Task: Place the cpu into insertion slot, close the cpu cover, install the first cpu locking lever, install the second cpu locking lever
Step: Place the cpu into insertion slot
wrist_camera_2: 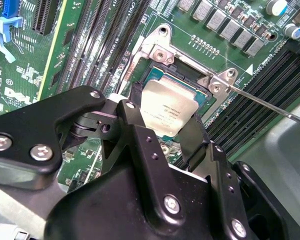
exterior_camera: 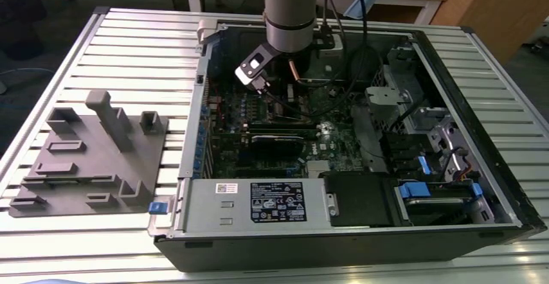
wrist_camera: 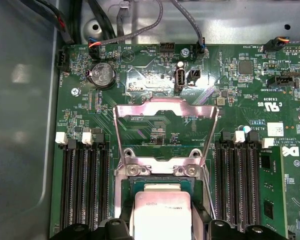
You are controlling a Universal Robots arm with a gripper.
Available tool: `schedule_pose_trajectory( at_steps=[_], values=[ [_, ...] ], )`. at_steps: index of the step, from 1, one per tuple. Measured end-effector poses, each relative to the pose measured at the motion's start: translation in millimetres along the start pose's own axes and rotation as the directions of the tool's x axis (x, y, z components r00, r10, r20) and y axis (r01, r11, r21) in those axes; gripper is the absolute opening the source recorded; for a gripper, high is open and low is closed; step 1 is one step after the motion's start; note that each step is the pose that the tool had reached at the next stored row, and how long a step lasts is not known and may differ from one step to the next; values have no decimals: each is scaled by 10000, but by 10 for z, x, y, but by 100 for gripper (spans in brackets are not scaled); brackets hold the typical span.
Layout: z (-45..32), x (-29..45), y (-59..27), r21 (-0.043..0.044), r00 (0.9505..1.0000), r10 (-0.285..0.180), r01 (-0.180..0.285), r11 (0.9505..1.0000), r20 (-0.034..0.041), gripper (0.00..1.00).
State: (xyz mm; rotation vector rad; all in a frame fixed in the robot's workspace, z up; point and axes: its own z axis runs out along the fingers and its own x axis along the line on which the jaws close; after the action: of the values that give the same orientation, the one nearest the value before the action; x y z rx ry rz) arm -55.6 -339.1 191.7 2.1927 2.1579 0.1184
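End effector: the black two-fingered end effector is clenched on the chip, with one finger against each of two opposite edges, as both wrist views show.
Cpu: the small flat square cpu with a pale silvery metal top sits between those fingers, directly over the socket. I cannot tell whether it is fully seated or a little above.
Insertion slot: the square insertion slot with a dark centre and shiny metal rim shows just past the chip's far edge. The chip covers the rest of it.
Cpu cover: the thin silvery square-frame cpu cover stands swung up on its hinge beyond the socket, so it is not closed.
Locking lever: one thin bright metal rod juts away from a socket corner, unlatched. I cannot pick out the second lever for sure.
Board: the green circuit board carries long black memory slots on both sides of the socket.
Setting: in the upper middle of the exterior view, the grey arm reaches down into the open black computer case, which sits on the slatted metal desk.
Progress: by my judgement the first step is in hand and at best nearly done. The cover and both levers are left.
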Motion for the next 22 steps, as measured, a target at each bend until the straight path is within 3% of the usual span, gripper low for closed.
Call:
schedule_pose_trajectory(
  at_steps=[22],
  values=[
    [-31,1,6,-4,9997,254,-254,9997,25,54]
  ],
)
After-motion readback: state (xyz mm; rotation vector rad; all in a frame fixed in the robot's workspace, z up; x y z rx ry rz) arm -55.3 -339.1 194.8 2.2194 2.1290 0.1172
